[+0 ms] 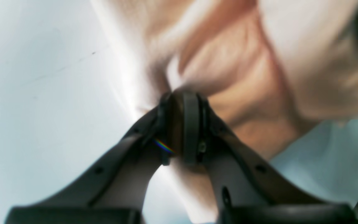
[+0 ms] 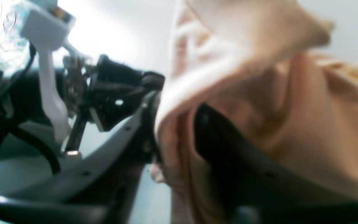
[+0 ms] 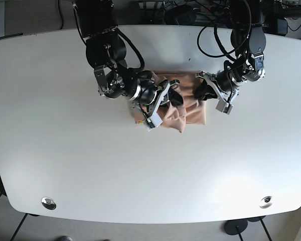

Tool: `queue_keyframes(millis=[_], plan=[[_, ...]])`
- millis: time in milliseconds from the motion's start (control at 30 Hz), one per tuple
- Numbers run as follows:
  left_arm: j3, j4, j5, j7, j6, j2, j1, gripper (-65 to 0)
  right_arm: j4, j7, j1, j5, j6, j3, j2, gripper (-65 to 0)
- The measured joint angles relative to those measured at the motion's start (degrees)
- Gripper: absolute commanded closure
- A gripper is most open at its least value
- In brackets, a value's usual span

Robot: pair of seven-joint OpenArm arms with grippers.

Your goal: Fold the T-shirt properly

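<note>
White table [image 3: 65,150] | left hand [image 1: 183,93] clamps T-shirt [image 3: 185,113] | right hand [image 2: 176,124] lets go of T-shirt

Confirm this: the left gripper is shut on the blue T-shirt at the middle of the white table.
Not quite: the T-shirt is peach, not blue, as the base view shows. The left gripper is shut on it and the right gripper is opening, on the white table.

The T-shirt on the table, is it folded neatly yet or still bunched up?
Bunched up. The T-shirt is a rumpled, creased heap, with the left end effector shut on its cloth and the right end effector opening.
</note>
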Motion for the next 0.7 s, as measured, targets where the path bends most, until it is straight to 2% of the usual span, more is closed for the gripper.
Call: queue_keyframes(millis=[67, 133, 200, 300, 533, 633, 700], plan=[[0.02, 1.11, 0.46, 0.59, 0.04, 0.04, 0.09, -4.9, 0.02, 0.63, 0.39, -0.04, -0.04, -1.27, 0.37, -38.7], [0.07, 3.15, 1.84, 2.01, 0.04, 0.22, 0.35, -4.9, 0.74, 0.55, 0.31, 0.00, 0.00, -1.90, 0.46, -47.7], [-0.02, 6.54, 2.47, 3.28, 0.24, 0.17, 1.11, -4.9, 3.87, 0.13, -0.26, 0.04, 0.04, -1.90, 0.28, -46.5], [-5.31, 12.59, 2.14, 3.21, 0.17, 0.87, 2.93, -4.9, 8.48, 0.42, -0.20, 0.46, 0.02, -1.77, 0.50, -41.2], [-23.26, 18.27, 2.27, 3.82, 0.11, -1.86, 7.43, -4.9, 11.96, 0.59, -4.26, 0.66, 0.44, -0.92, 5.55, -31.9], [-26.95, 16.57, 2.51, 3.72, -6.47, -6.19, 9.18, -4.9, 12.09, 0.66, -6.88, 0.59, 0.39, 3.56, 5.88, -31.9], [-29.81, 14.69, 2.47, 3.67, -6.84, -6.23, 9.64, -4.9, 12.02, 0.57, -8.31, 0.48, 0.26, 3.87, 5.95, -31.9]])
